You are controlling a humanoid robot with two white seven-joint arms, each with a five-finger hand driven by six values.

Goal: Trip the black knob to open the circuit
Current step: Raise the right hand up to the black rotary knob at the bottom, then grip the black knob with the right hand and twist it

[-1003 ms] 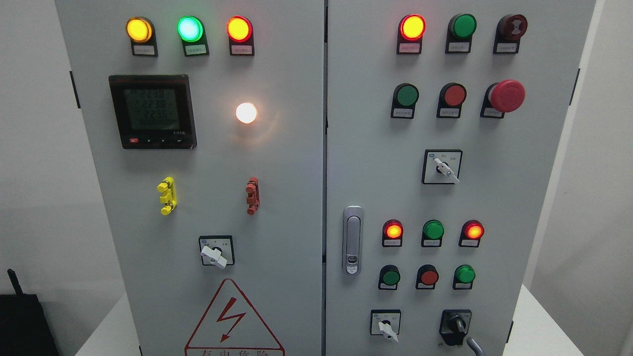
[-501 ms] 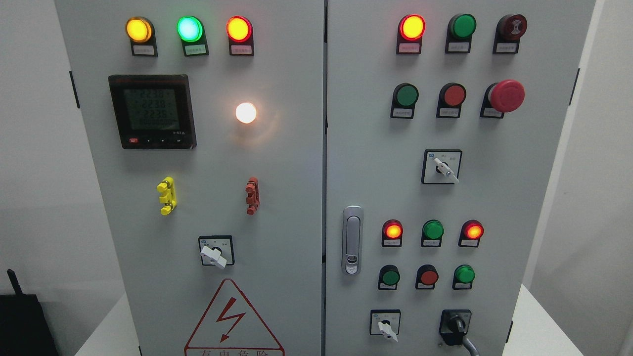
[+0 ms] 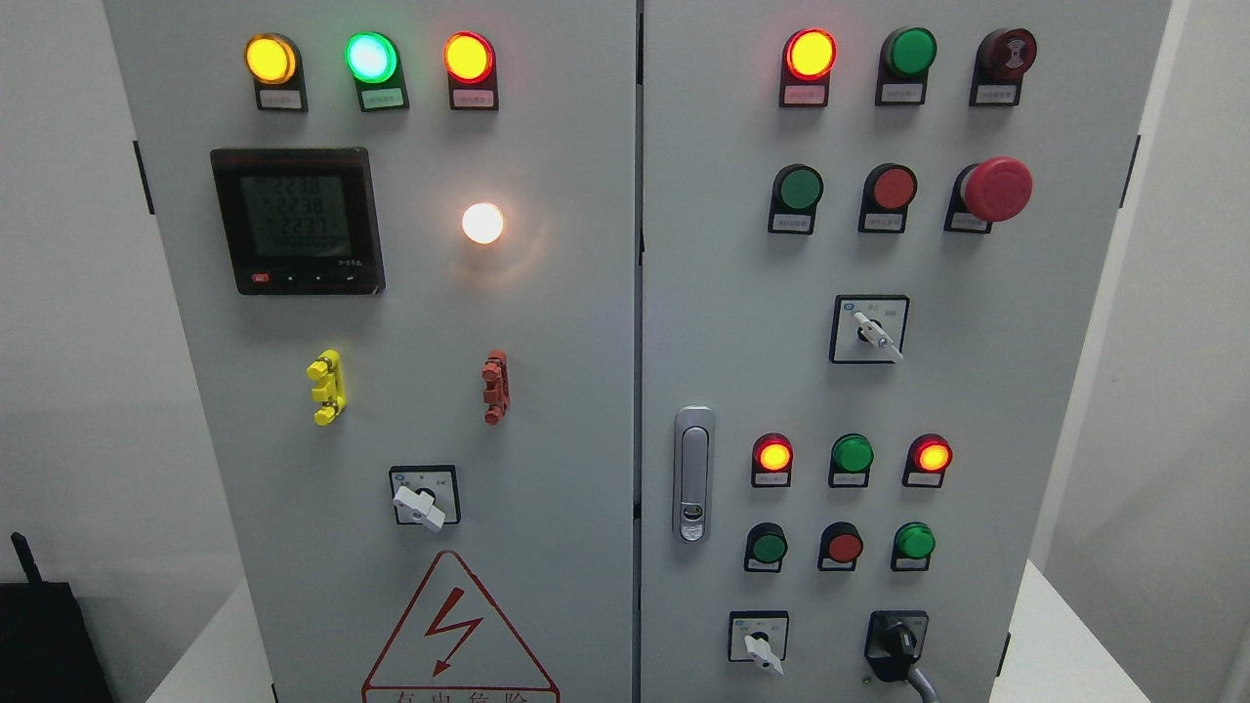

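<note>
The black knob [image 3: 896, 644] sits on a black square plate at the bottom right of the right cabinet door [image 3: 977, 410]. Its handle is tilted, pointing up to the right. A thin grey part of my right hand [image 3: 923, 683] rises from the bottom edge and touches the knob's lower right side. The remainder of that hand is below the picture. My left hand does not show.
A white-handled selector [image 3: 758, 646] is just left of the knob, with red and green buttons and lit lamps above. A red mushroom stop button [image 3: 996, 188] is at the upper right, and a door latch [image 3: 692, 474] is at the door's left edge. The left door holds a meter [image 3: 296, 221].
The grey part of my right hand has moved slightly left at the knob. The knob's handle has not visibly turned.
</note>
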